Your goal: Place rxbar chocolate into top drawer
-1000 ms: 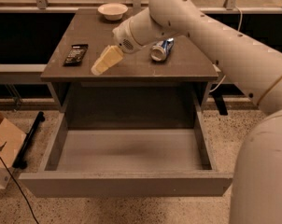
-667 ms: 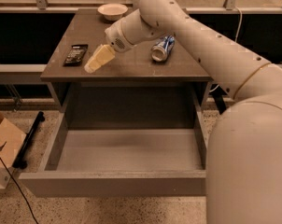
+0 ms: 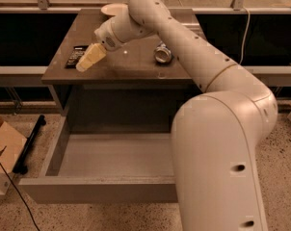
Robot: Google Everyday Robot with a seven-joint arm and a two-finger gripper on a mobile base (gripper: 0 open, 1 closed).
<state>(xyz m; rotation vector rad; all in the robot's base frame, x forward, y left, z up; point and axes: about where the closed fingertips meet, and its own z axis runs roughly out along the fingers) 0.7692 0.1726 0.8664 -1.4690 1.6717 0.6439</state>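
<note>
The end effector [image 3: 89,59] sits just beside rxbar chocolate [image 3: 74,57] near desk [image 3: 131,70] left edge; it is empty, but whether it is open cannot be told. Below, top drawer [image 3: 97,190] stands open.

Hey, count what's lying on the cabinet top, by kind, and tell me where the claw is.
bar: 1
can: 1
bowl: 1
total: 3
claw: over the cabinet top, right beside the bar.

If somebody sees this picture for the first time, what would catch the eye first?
The big white robot arm fills the right side and reaches over the brown-topped cabinet. Its gripper hangs beside the black rxbar chocolate lying there. Below, the top drawer stands pulled open.
</note>
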